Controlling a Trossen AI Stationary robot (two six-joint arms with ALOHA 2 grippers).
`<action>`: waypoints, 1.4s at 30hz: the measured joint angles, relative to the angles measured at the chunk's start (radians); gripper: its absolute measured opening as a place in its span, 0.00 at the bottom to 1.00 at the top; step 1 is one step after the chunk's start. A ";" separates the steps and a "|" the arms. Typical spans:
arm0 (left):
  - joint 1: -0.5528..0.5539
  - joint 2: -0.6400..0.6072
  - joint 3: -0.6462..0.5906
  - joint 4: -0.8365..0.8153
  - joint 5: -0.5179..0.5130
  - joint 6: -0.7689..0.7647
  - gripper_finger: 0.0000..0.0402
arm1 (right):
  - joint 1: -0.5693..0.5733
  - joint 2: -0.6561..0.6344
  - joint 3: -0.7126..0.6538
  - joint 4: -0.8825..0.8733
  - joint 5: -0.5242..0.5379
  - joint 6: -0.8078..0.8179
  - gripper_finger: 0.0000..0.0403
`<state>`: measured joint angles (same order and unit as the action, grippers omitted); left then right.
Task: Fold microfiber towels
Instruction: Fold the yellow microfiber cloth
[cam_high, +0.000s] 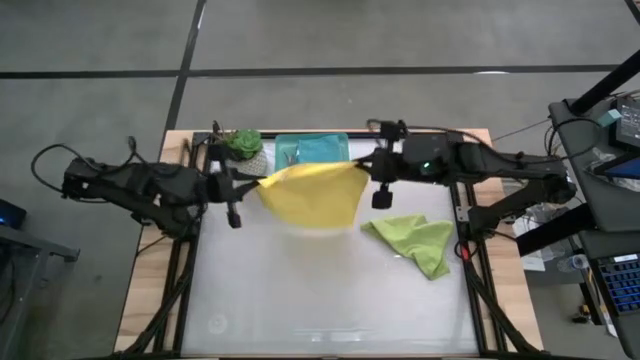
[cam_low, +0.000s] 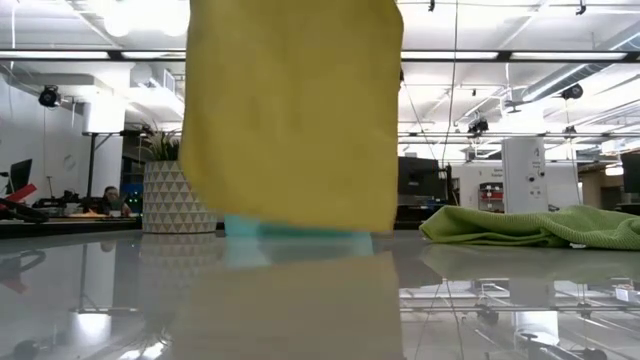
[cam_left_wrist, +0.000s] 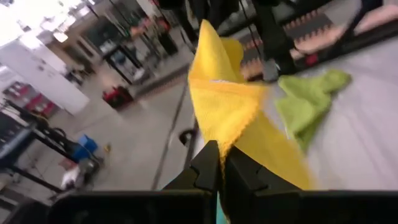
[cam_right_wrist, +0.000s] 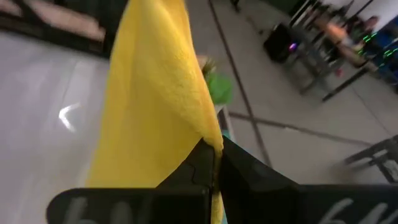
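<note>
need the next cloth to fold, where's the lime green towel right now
In the high view the lime green towel lies crumpled on the table's right side, just right of the hanging yellow towel and below the right hand.

A grey concrete floor (cam_high: 330, 35) crossed by dark seams surrounds the table (cam_high: 330, 300) — a glossy white top on a wooden base. Beyond its far edge the low view shows an open workshop: white ceiling (cam_low: 500, 40) with strip lights and pipes, a seated person (cam_low: 110, 200) — a white cabinet (cam_low: 523, 175) at the right.
</note>
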<state>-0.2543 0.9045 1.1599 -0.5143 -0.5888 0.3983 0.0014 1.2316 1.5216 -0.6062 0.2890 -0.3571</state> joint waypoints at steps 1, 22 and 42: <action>0.000 -0.010 0.001 0.016 -0.001 0.007 0.00 | 0.000 0.000 0.022 -0.003 0.000 -0.003 0.02; -0.272 0.260 -0.177 0.027 0.215 -0.566 0.00 | 0.288 0.100 -0.232 -0.170 -0.255 0.463 0.02; -0.332 0.564 -0.255 0.158 0.370 -0.787 0.00 | 0.343 0.364 -0.316 -0.018 -0.543 0.410 0.02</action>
<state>-0.5862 1.4682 0.9053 -0.3563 -0.2192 -0.3885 0.3446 1.5959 1.2053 -0.6245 -0.2539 0.0528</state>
